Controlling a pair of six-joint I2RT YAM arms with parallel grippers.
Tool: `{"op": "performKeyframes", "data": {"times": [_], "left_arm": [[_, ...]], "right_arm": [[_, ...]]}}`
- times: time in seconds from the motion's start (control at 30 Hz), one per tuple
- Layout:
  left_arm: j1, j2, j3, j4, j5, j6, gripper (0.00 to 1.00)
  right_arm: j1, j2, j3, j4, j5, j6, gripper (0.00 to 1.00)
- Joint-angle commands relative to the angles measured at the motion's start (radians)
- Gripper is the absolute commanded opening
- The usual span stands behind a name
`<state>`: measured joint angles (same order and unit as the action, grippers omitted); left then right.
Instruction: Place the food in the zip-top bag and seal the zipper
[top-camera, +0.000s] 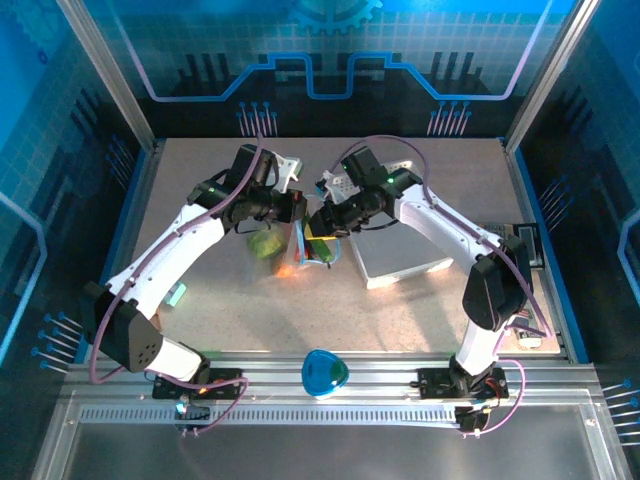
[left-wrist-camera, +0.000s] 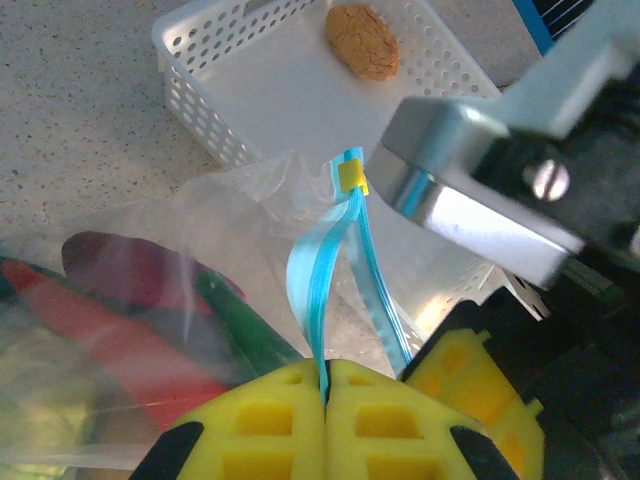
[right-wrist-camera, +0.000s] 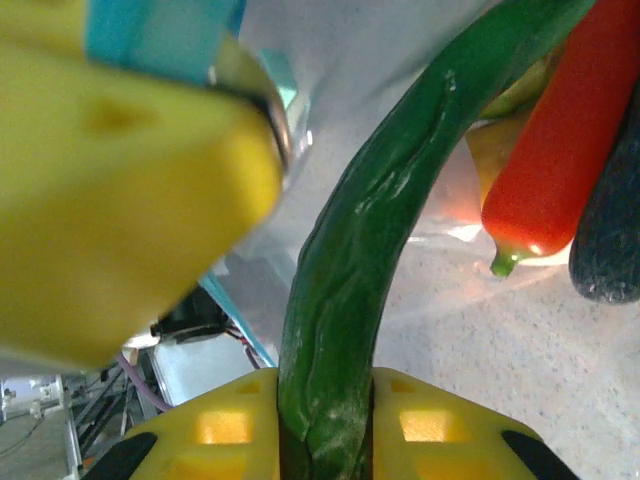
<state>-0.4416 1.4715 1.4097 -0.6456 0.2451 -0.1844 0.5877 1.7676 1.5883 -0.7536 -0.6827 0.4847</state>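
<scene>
**Cucumber going into the bag, left arm holding the mouth up**

We judge the step to be loading. The left gripper (left-wrist-camera: 325, 385) is clamped on the thin light-blue zipper strip (left-wrist-camera: 312, 290). It lifts the mouth of the clear floppy zip-top bag (left-wrist-camera: 225, 205), which sits just left of the white perforated basket (left-wrist-camera: 210, 70). The right gripper (right-wrist-camera: 325, 405) is closed around a long dark-green toy cucumber (right-wrist-camera: 350, 290), whose far end points into the bag beside the basket.

To do this well, we'd hold the strip taut and raised so the mouth gapes. We'd push the cucumber lengthwise deep past the zipper and let go only once it rests inside. We'd also avoid snagging the small yellow slider tab (left-wrist-camera: 352, 176), at the strip's end nearest the basket wall.

Counts:
- **Containers:** one bag, one zipper, one basket.
- **In the basket:** one tan oval piece (left-wrist-camera: 362, 40), not yet bagged.
- **Left of the basket:** one red chili (right-wrist-camera: 560, 150), one dark purple piece (left-wrist-camera: 130, 265) and one round light-green cabbage (top-camera: 265, 243). They look to be in the bag.
- **Cucumbers:** one for sure. A green length seen through the plastic may be the same one; we cannot tell.
- **Orange:** a glow near the cabbage is too blurred to count.
</scene>
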Motion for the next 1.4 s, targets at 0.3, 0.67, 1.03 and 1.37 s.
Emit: {"op": "performKeyframes", "data": {"times": [0.3, 0.67, 1.03, 1.37], "left_arm": [[-0.004, -0.023, 0.012, -0.006, 0.045, 0.006, 0.01], [-0.003, -0.02, 0.038, -0.027, 0.045, 0.011, 0.01], [-0.003, -0.02, 0.054, -0.041, 0.031, 0.021, 0.01], [-0.003, -0.023, 0.058, -0.048, -0.004, 0.033, 0.01]], "right_arm": [[0.018, 0.017, -0.053, 0.194, 0.192, 0.162, 0.25], [0.067, 0.066, -0.009, 0.161, 0.308, 0.123, 0.42], [0.061, -0.078, -0.028, 0.125, 0.353, 0.058, 0.51], [-0.026, -0.404, -0.135, 0.036, 0.524, -0.071, 0.56]]}}
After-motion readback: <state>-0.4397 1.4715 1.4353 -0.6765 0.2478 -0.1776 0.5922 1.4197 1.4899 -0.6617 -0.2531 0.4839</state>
